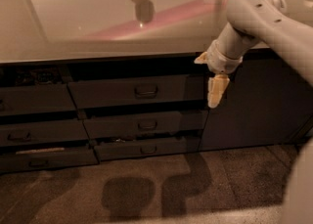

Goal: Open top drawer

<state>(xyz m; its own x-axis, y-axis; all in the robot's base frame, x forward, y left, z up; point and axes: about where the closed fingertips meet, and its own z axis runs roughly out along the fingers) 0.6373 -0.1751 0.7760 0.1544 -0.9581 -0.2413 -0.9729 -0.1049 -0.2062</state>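
The top drawer [122,92] is the tallest dark grey front in the middle stack, right under the counter edge, with a small dark handle [145,91] at its centre. Its front sits about level with the fronts beside it. My gripper [217,92] hangs pale and pointing down from the white arm [254,22]. It is just past the drawer's right end, at the drawer's height, well right of the handle and apart from it.
Two shallower drawers [142,124] [144,148] sit below the top one. Another stack of dark drawers [39,132] is at the left. A plain dark cabinet panel [254,105] is at the right. The glossy countertop [88,22] is above and the speckled floor [146,193] below.
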